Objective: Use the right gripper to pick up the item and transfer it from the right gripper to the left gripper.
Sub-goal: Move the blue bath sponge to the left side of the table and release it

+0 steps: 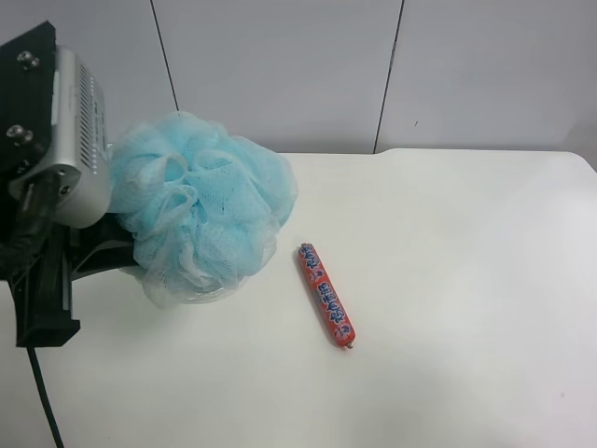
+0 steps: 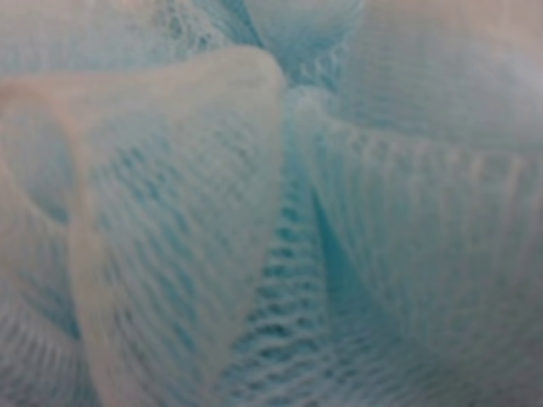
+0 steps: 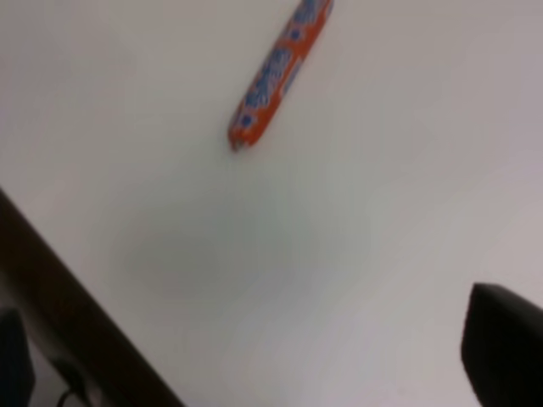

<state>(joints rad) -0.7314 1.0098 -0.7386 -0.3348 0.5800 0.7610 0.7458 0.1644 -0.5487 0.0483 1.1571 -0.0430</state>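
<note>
Pouf (image 1: 201, 210) is at the left end of the table (image 1: 448, 280) in the high view, pressed right up against the left gripper (image 1: 103, 247) — silver housing above it, black claw going into the mesh from the side. Left wrist cam shows nothing but blue netting, so the claw is buried deep. Its fingers aren't visible in any view, so I can't tell how far they're closed. My read is that it has a bite on the pouf, since nothing else is near it. The pouf's underside hangs well clear of the table. Right gripper (image 3: 259, 339) is out of the high view. Its own cam shows a dark finger at one edge, another dark shape at the opposite corner and bare table between — spread wide, holding nothing. That fits a handover I'd judge done or nearly so. A deep side-on grip makes sense, since the mesh is squashy and a shallow pinch would slip out. The only other thing around is the sausage (image 1: 326, 294), lying flat near the pouf on its right in the high view, not touching it, and also seen by the right wrist cam. Nothing blocks the left arm. The sausage only matters if the pouf gets set down or swung that way.
</note>
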